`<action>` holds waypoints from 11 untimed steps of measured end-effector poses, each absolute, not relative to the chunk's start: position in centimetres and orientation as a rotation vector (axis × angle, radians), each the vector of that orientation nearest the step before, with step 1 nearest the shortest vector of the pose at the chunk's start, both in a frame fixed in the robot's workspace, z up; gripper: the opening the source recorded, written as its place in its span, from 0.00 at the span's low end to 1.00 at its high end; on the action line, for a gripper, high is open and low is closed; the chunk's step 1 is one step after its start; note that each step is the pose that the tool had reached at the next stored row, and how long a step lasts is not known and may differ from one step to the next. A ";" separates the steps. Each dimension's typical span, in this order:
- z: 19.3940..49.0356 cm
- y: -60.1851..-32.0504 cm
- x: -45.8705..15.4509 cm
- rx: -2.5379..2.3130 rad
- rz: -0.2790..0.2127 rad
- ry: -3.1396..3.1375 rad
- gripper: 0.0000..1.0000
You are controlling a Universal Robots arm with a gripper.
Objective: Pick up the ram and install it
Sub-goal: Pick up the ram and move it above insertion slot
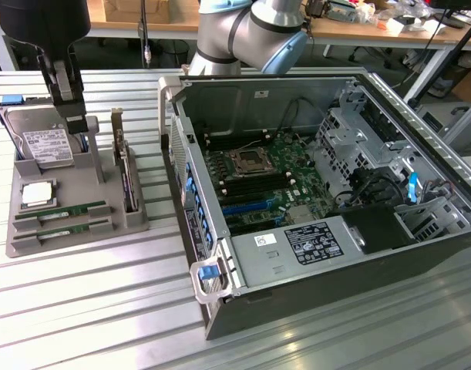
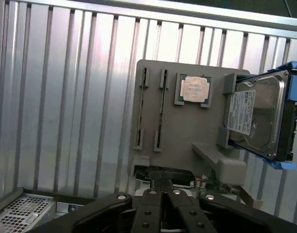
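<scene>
Above the tray (image 1: 73, 183) (image 2: 182, 131), the gripper (image 1: 65, 102) (image 2: 162, 193) hung clenched, holding nothing; the ram (image 1: 62, 210) and its twin (image 1: 63, 227) lay slotted along the tray's edge, open air over both.

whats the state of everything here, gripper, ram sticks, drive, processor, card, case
gripper: shut, holding nothing, above the tray
ram sticks: both lying in their tray slots, not picked up
hard drive: leaning in the tray's holder
processor: flat in its tray pocket
expansion card: standing on edge in the tray
computer case: open, motherboard exposed
</scene>
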State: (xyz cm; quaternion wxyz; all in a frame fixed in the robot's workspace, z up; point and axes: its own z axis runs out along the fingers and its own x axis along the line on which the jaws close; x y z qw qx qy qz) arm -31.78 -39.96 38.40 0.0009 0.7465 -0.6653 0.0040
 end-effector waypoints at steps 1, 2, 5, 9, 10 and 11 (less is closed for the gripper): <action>38.4 -40.0 -31.8 2.325 0.012 -2.110 0.11; 38.4 -40.0 -31.8 2.302 0.013 -2.134 0.11; 38.3 -40.0 -31.8 2.294 0.013 -2.142 0.11; 38.3 -40.0 -31.8 2.294 0.013 -2.142 0.24; 38.3 -40.0 -31.8 2.294 0.013 -2.142 0.30; 38.3 -40.0 -31.8 2.294 0.013 -2.142 0.30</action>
